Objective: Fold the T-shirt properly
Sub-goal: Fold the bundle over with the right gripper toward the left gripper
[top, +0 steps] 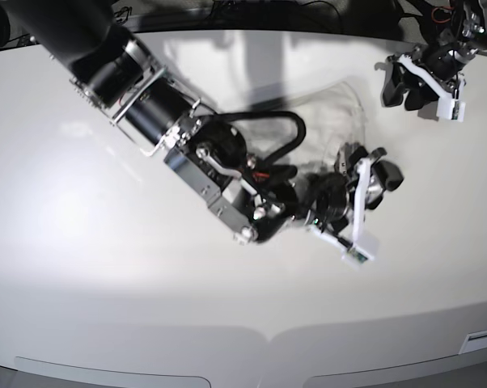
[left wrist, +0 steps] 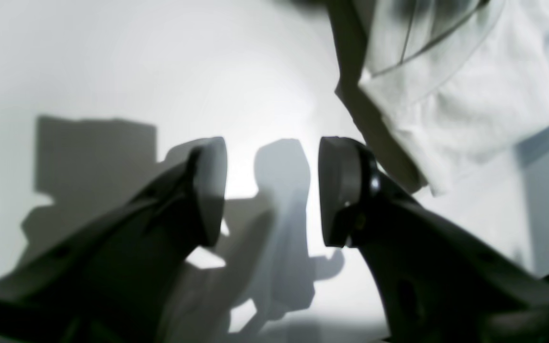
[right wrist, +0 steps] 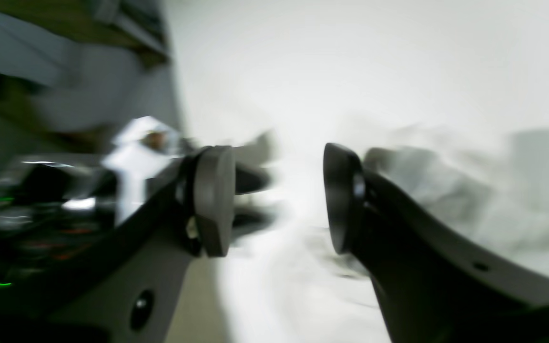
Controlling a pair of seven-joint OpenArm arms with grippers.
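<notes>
Over to the base camera first. Far side of the worktop (top: 106,283), right of centre: the T-shirt (top: 340,121), pale on pale, hard to pick out and largely hidden under the right arm (top: 146,89). Not spread out flat. Gathered instead into a fairly compact patch.

Closer in from the left wrist camera: one corner of the shirt, clearly layered, one ply lying over another with a hem line running across. So at least one fold judged done. From the right wrist camera, badly blurred: rumpled cloth off to the right of the pincer, far from tidy.

Now the right pincer (right wrist: 279,200): pads parted, gap clear, gripping nothing, well above the cloth. And the left pincer (left wrist: 272,190): partly open, empty as well, hovering over bare worktop just beside the shirt's edge, touching nothing.

Judging progress: somewhere in the middle, not at the finish. Some folding in place, yet no neat rectangle on show and wrinkles plain to see. Probably left to do: squaring up the edges, smoothing the bunched part, and perhaps a last fold across. Impossible to say whether both sleeves are tucked in, or how many folds lie beneath, with so much of the shirt hidden.
</notes>
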